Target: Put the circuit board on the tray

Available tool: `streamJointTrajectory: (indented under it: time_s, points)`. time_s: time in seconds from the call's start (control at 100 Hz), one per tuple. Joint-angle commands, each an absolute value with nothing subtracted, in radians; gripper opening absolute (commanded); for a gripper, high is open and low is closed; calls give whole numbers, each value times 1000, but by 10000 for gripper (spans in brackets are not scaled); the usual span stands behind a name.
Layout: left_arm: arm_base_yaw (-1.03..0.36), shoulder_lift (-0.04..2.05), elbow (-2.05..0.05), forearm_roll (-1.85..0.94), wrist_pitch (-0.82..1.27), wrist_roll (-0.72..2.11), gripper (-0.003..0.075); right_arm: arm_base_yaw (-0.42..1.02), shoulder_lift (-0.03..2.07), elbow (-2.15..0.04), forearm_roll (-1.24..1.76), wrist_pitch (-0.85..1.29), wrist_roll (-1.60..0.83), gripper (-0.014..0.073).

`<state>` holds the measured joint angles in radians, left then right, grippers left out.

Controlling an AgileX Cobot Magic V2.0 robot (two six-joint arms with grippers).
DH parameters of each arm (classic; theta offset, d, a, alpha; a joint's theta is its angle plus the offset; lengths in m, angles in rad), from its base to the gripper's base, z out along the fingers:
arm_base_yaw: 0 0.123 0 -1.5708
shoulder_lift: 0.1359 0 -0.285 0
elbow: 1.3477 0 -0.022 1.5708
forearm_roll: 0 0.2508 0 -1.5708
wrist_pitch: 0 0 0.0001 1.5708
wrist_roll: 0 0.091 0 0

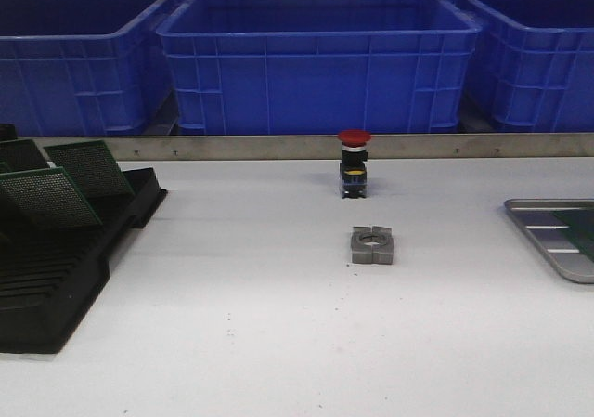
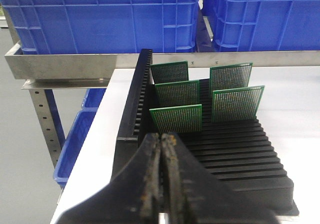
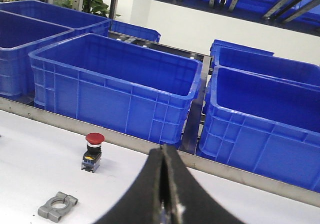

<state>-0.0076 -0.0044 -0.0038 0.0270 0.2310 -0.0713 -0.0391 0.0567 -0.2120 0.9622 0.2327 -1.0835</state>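
Several green circuit boards [image 2: 176, 118] stand upright in the slots of a black rack [image 2: 240, 154]. In the front view the boards [image 1: 51, 197] and rack [image 1: 56, 287] are at the table's left. The grey metal tray [image 1: 548, 254] lies at the right edge, cut off by the frame, with a dark green patch in it. My left gripper [image 2: 163, 136] is shut with nothing in it, just short of the nearest board over the rack's end. My right gripper [image 3: 163, 149] is shut and empty above the bare table. Neither gripper shows in the front view.
A red-capped push button [image 1: 354, 163] stands mid-table, with a grey metal clamp [image 1: 372, 245] in front of it. Big blue bins [image 1: 320, 59] line the back behind a metal rail [image 1: 278, 146]. More blue bins [image 2: 75, 144] sit below the table's left edge.
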Motion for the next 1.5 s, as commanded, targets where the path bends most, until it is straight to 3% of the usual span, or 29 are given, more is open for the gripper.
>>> streamJointTrajectory:
  time_s: [0.0,1.02,1.18,1.34,1.49]
  points:
    - [-4,-38,27,25,168,-83,-17,-37,68,-241,979,189,-1090,-60]
    - [-4,-38,25,22,157,-83,-17,-37,68,-241,979,190,-1090,-60]
    - [-4,-38,25,22,157,-83,-17,-37,68,-204,964,54,-1082,-60]
    - [-4,-38,25,22,157,-83,-17,-37,68,-111,713,-68,-778,-60]
    - [-4,-38,25,22,157,-83,-17,-39,65,-11,157,-107,-218,-60]
